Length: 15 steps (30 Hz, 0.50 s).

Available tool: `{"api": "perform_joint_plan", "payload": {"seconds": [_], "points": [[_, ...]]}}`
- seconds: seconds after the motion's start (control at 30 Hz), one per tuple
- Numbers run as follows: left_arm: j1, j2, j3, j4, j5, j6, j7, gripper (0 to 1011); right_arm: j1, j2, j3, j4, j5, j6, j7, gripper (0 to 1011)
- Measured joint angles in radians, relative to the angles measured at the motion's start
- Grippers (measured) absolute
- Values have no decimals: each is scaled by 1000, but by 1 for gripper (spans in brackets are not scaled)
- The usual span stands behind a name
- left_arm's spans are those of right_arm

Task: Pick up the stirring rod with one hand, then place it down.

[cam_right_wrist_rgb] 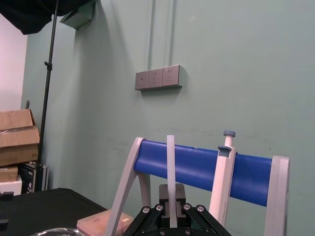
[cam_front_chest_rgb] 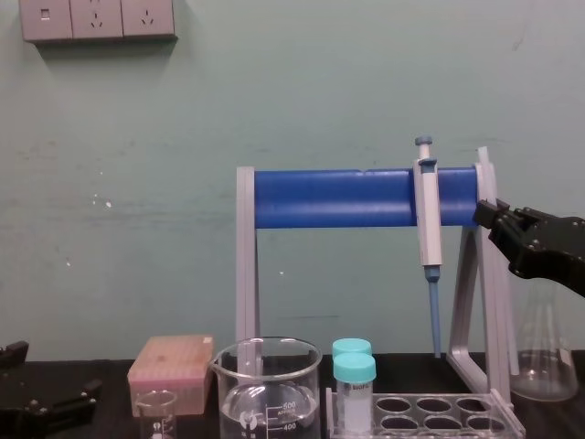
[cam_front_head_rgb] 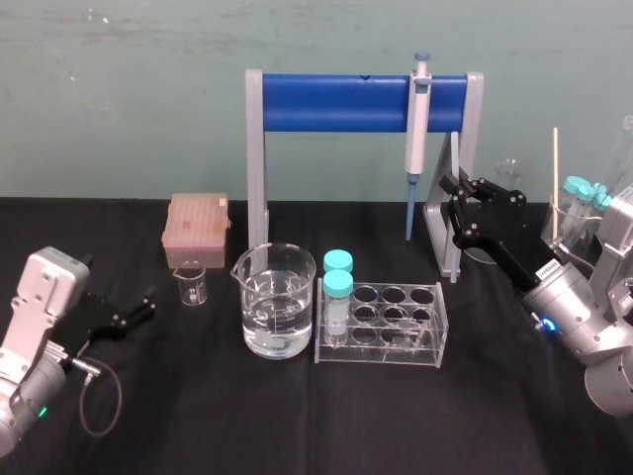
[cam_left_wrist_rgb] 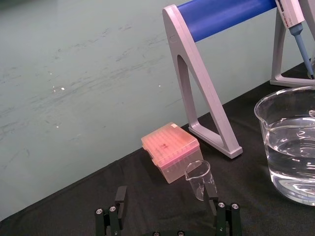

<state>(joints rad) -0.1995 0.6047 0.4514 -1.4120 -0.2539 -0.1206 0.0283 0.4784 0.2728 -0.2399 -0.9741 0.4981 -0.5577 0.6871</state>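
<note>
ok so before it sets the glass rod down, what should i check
1. Grip: right pincer is closed on the glass rod, which is held upright: ok.
2. Rod apart from the pipette: ok.
3. Rod clear of the stand: cannot tell; it overlaps the right leg in the head and chest views.
4. Rod's lower end off the cloth: cannot tell.
5. Bare black cloth in front of the tube rack to land on: ok.
6. Left pincer is open at the far left by the small beaker, out of the way: ok.
</note>
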Motion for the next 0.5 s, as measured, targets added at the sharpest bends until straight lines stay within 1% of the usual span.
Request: {"api": "perform_joint_plan", "payload": {"seconds": [0.5], "points": [[0, 0, 0, 0, 0, 0, 0, 1000, 0, 0, 0, 0, 0, 0, 0, 67]]}}
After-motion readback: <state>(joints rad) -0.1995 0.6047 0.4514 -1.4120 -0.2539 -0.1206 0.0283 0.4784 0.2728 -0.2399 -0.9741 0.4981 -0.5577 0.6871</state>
